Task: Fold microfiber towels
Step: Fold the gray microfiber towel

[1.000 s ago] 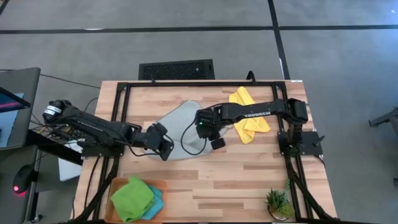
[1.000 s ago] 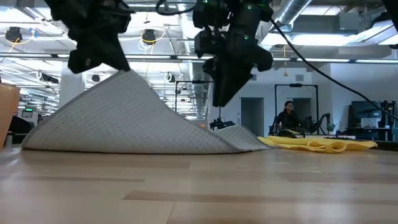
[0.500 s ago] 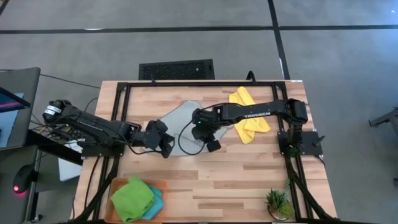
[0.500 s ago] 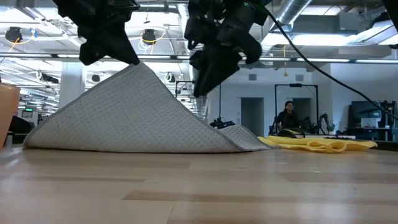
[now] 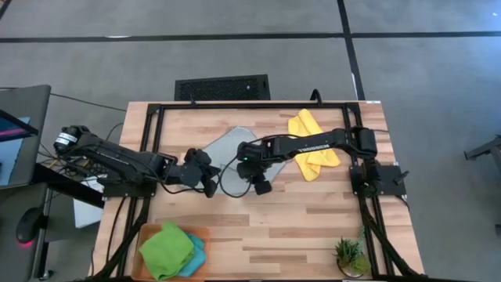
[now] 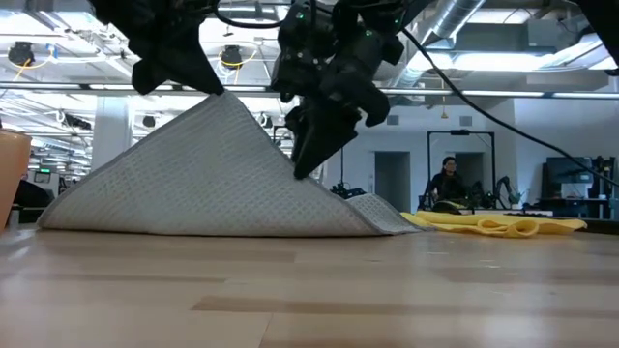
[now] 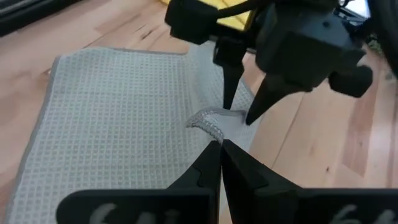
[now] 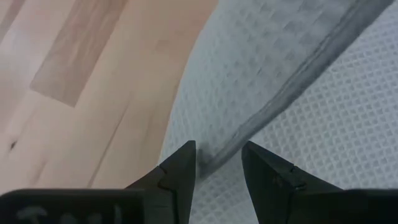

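The left hand (image 6: pixel 208 87), pinched tight on a corner of the light grey towel (image 6: pixel 193 184), has carried it higher and further across, so the cloth tents mid-tabletop (image 6: pixel 309 290). The right hand (image 8: pixel 217 163), fingers parted and empty, has closed in on the raised edge, ready to take it for the fold. The yellow towel (image 5: pixel 311 141) waits nearby.

Left gripper (image 5: pixel 210 178), clamped on a corner of the light grey towel (image 5: pixel 221 149), has carried it higher and toward 12 o'clock in the high view; the tented peak in the low view is taller. Right gripper (image 5: pixel 259 186) has slid toward 9 o'clock (fingers apart), now straddling the towel's raised edge just beside the left gripper.
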Robot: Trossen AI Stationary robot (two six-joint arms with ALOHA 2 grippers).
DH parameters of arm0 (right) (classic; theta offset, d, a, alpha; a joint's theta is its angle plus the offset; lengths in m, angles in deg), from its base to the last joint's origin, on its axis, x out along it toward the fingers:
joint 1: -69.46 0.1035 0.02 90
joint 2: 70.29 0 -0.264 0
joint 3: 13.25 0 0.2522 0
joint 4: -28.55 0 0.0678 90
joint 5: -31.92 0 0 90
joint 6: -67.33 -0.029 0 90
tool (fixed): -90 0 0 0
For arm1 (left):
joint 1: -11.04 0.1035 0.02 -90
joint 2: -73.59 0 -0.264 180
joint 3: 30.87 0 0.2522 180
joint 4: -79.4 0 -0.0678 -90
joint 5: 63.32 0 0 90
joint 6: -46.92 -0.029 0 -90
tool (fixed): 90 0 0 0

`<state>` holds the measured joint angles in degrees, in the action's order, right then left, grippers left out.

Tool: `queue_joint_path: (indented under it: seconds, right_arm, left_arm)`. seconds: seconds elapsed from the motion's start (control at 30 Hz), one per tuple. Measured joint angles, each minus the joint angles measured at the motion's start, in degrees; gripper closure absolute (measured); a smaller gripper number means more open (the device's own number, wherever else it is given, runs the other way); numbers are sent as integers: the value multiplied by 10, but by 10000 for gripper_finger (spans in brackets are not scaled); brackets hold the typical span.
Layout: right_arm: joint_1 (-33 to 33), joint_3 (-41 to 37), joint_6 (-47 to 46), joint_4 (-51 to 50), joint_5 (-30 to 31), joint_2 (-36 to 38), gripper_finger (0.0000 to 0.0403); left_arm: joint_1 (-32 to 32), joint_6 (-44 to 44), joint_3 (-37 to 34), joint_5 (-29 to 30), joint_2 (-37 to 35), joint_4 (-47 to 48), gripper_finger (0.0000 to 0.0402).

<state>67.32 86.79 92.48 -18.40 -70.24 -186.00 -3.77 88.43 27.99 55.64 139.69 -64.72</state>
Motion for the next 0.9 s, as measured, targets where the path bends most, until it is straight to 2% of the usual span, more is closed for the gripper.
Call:
queue_joint_path:
  seconds: [0.27, 0.43, 0.73, 0.9]
  right_arm:
    - [3, 0, -1, -30, 0, 0, 248]
    - [3, -45, -3, -6, 3, 1, 248]
    - [3, -98, -24, -7, 70, 1, 248]
    - [4, -111, -37, -17, 112, 2, 248]
  left_arm:
    - [-2, -19, 19, 14, -7, 14, 401]
    - [-11, -41, 54, 24, -12, 38, 401]
    - [-15, -19, 122, 46, -14, 166, 401]
    - [-15, -10, 135, 52, -14, 199, 401]
